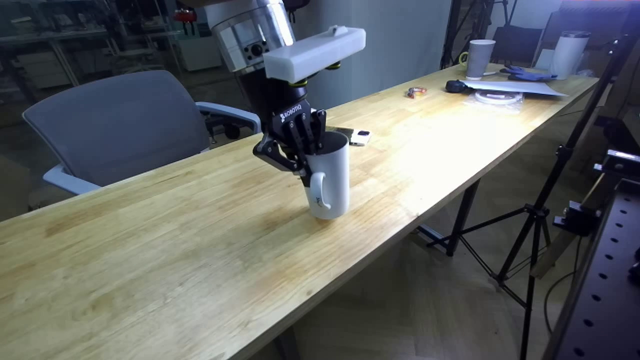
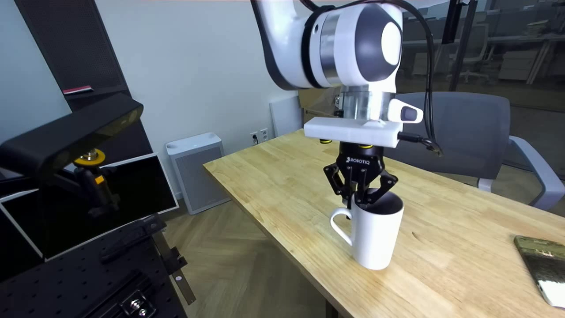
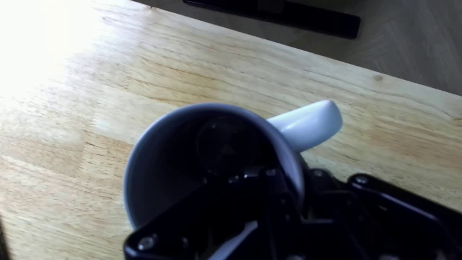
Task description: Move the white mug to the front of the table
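I have the pincer [image 2: 355, 205] clamped on the white mug [image 2: 378, 237], astride its wall [image 3: 289, 157] beside the handle [image 3: 309, 125]; likely stiff, slick, breakable: I'd hold here

Looked like a robotics lab within office space. Lab signs: a robot arm [image 2: 340, 48] hung over the table [image 1: 150, 250], & off one long side of the table stood a tripod [image 1: 536, 212], a perforated black plate [image 1: 620, 300] & a bar-shaped device [image 2: 70, 128] on a mount [image 2: 90, 157]. Office signs: a mesh-back chair [image 1: 125, 130] w/ armrests [image 1: 72, 179] was at the table's opp. side; well beyond the table on that side, a glass partition [image 2: 485, 86] dimly showed a desk [image 2: 507, 41], drawer unit [image 2: 514, 66] & desk chair [image 2: 476, 40] thru it. Past the table's end, a pale wall [image 2: 190, 75] had elec. outlets [image 2: 264, 134].
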`<action>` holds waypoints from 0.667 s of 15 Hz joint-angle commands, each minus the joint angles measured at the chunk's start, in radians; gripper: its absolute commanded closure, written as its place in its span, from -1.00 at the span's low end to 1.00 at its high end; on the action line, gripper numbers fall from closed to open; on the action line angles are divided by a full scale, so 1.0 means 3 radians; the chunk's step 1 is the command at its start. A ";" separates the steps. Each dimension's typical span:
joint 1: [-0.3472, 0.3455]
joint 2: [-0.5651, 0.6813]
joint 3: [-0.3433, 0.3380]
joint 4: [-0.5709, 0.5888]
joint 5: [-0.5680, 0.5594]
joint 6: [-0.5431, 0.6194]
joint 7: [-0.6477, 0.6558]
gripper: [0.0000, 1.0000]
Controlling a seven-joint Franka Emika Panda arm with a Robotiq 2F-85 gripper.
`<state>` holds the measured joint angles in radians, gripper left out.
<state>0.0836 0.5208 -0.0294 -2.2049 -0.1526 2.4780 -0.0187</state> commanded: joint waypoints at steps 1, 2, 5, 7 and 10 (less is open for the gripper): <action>0.0073 -0.0136 -0.0070 -0.0151 -0.0110 0.0139 0.0230 0.95; 0.0065 -0.0131 -0.0066 -0.0163 -0.0085 0.0174 0.0234 0.95; 0.0032 -0.0117 -0.0043 -0.0185 -0.0023 0.0247 0.0217 0.95; 0.0015 -0.0114 -0.0035 -0.0204 0.0009 0.0308 0.0212 0.95; 0.0013 -0.0108 -0.0050 -0.0235 0.0021 0.0427 0.0244 0.95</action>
<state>0.0860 0.5208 -0.0391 -2.2473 -0.1505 2.5769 0.0116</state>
